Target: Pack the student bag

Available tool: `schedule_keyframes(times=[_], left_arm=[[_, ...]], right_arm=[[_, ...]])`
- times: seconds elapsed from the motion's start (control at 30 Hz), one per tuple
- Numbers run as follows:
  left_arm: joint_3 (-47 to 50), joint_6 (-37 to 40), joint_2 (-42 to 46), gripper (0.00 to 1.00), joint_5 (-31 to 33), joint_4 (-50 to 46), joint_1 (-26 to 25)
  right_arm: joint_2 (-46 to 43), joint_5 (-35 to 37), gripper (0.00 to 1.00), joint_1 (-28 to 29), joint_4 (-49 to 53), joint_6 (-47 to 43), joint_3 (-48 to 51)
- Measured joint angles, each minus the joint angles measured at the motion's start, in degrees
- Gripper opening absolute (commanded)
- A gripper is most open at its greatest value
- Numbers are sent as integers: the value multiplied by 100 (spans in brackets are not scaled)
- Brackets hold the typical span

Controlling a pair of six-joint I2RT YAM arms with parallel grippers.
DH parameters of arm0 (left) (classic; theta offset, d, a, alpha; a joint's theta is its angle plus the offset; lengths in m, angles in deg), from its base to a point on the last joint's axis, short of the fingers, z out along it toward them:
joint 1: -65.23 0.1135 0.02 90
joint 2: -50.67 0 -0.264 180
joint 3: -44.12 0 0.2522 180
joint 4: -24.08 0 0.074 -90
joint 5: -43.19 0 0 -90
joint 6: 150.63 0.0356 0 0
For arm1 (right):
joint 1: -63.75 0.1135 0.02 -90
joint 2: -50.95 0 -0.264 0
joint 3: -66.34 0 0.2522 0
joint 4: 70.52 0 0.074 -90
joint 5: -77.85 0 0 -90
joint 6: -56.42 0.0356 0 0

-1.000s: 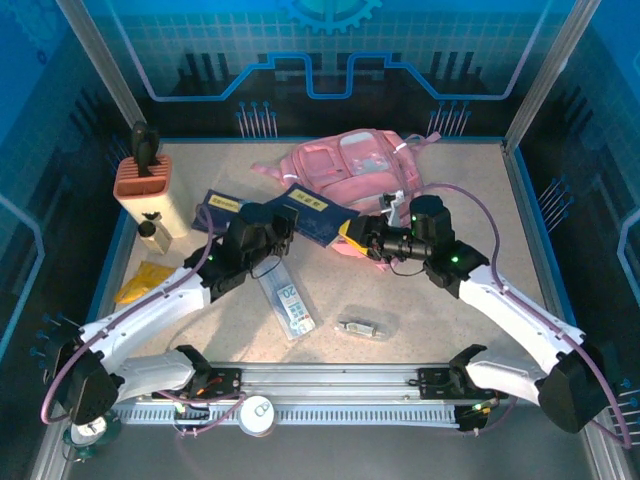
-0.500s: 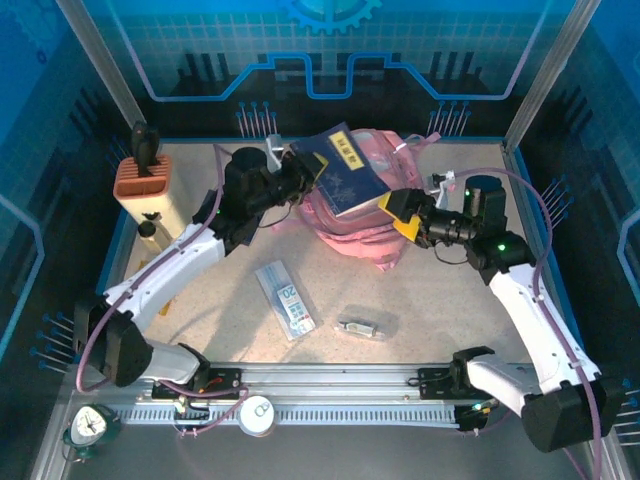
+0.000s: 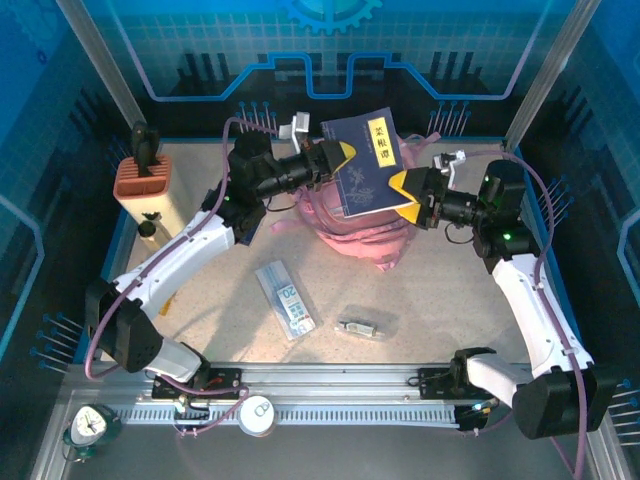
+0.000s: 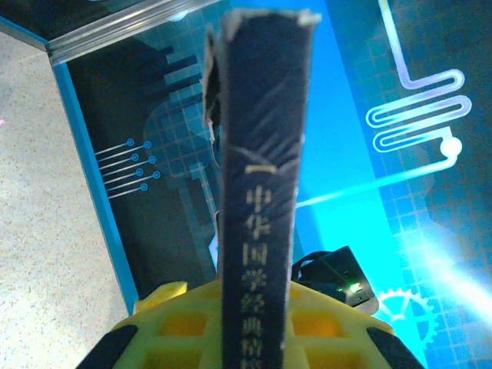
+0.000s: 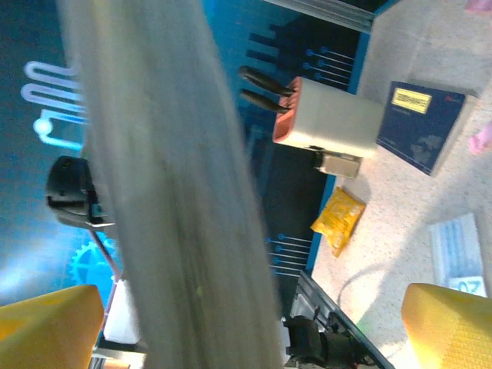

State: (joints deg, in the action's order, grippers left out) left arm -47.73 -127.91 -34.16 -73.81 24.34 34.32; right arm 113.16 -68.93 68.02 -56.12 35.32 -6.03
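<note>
item: book [image 3: 362,165] | held flat above bag [image 3: 352,238], bench [image 3: 430,290] 12 o'clock, likely for dropping in | left fingers [image 3: 343,152] clamped on book, 9 o'clock side | right fingers [image 3: 406,183] apart, straddling 3 o'clock edge, probably steadying

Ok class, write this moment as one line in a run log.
left gripper: shut on blue book | right gripper: open, fingers astride book edge | book: held over student bag

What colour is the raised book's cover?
Book: dark navy, yellow label; clearest in the top view.
</note>
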Motion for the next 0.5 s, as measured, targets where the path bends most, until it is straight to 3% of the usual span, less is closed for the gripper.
schedule_keyframes(times=[0.23, 0.5], left_arm=[[-7, 267, -42, 1, -46, -293, -24], [-59, 605, -42, 1, -22, -675, -28]], right_arm=[[37, -149, 74, -22, -861, 560, 4], [33, -225, 44, -33, -852, 581, 83]])
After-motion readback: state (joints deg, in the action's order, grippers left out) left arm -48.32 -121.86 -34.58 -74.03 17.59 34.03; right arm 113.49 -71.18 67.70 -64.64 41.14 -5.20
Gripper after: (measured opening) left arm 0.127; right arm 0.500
